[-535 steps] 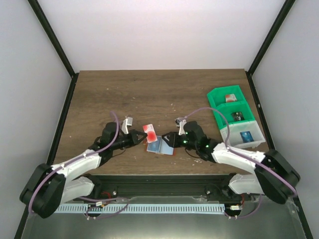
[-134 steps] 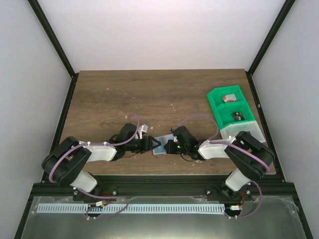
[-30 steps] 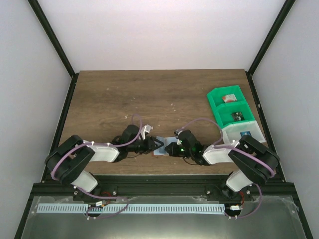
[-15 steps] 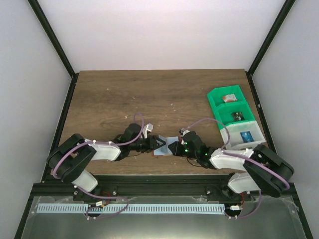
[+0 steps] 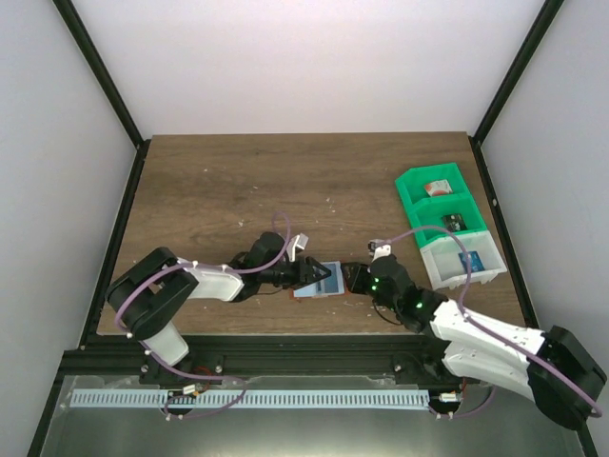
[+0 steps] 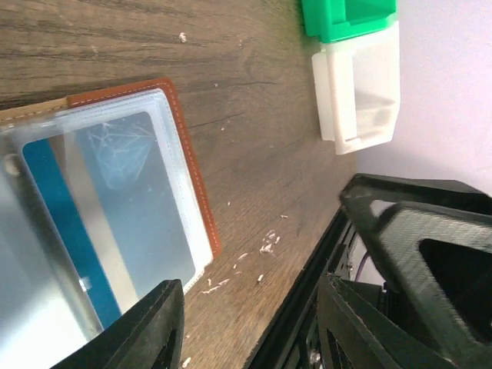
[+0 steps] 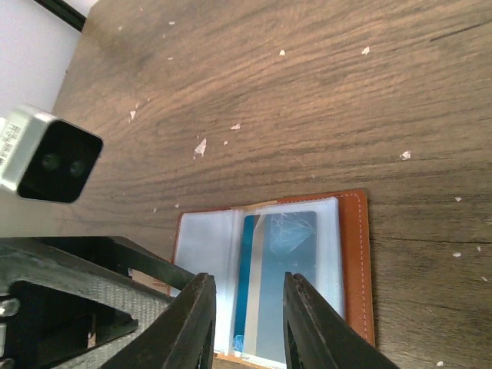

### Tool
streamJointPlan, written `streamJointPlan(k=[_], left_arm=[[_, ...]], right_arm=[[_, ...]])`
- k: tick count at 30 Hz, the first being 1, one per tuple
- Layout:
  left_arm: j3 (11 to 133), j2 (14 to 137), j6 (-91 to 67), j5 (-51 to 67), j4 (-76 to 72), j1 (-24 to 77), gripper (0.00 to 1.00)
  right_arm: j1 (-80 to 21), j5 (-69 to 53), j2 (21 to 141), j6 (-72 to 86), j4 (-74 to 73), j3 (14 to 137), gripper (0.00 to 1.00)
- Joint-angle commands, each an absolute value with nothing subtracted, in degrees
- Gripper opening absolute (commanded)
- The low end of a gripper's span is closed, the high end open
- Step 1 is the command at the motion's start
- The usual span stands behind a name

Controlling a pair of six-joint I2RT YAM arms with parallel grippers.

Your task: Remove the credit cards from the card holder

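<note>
Card holder (image 7: 357, 261) is lying open and flat on the wooden surface (image 5: 285, 181), near the front edge between the two arms. It is sitting well apart from the green bins (image 5: 433, 190) and white bin (image 5: 463, 262) at right.

Handling call: the blue card (image 7: 273, 254) tucked in the right leaf is looking thin, stiff, light and slick, so a flat pinch from above is probably slipping off. Best bet is nipping a free short edge at the sleeve mouth and sliding the card out along the pocket rather than lifting it. Which edge the sleeve is opening on cannot be told. The holder is reading as soft, light leather, likely dragging or folding up with the card unless one arm is pinning the other leaf or the spine. The clear film is probably gripping the card a little.

Looks: the holder is showing a reddish-brown rim with pale stitching and pale blue-grey see-through sleeves on both leaves, with glare on the plastic. The card is showing a bright blue band beside a pale stripe, the rest grey-blue under the film. The left leaf is showing no card in the part visible.

Left fingers (image 6: 150, 330) are sitting wide apart, low at the holder. One tip is overlapping the sleeve corner in the left wrist view, contact unclear. Right fingers (image 7: 196, 323) are sitting narrowly apart over the card leaf, apparently gripping nothing.
</note>
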State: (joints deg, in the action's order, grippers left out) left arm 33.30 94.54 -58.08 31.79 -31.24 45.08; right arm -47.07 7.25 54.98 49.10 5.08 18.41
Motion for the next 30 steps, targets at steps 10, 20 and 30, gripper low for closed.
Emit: streamJointPlan(k=[10,20,30], left_arm=[[32.41,94.17,-54.98,27.87,-25.92,43.66,0.53],[32.53,95.79,-53.03,27.79,-24.02,42.41,0.45],[30.81,98.99,-54.29,29.48,-28.57,41.87,0.41]], right_arm=[[-45.31,4.04,57.51,44.64,4.07,18.83,0.3],[-41.83,-4.13,69.01,41.44,7.72,21.33,0.26],[-41.86,-7.8,74.7,43.79,14.23,18.49,0.14]])
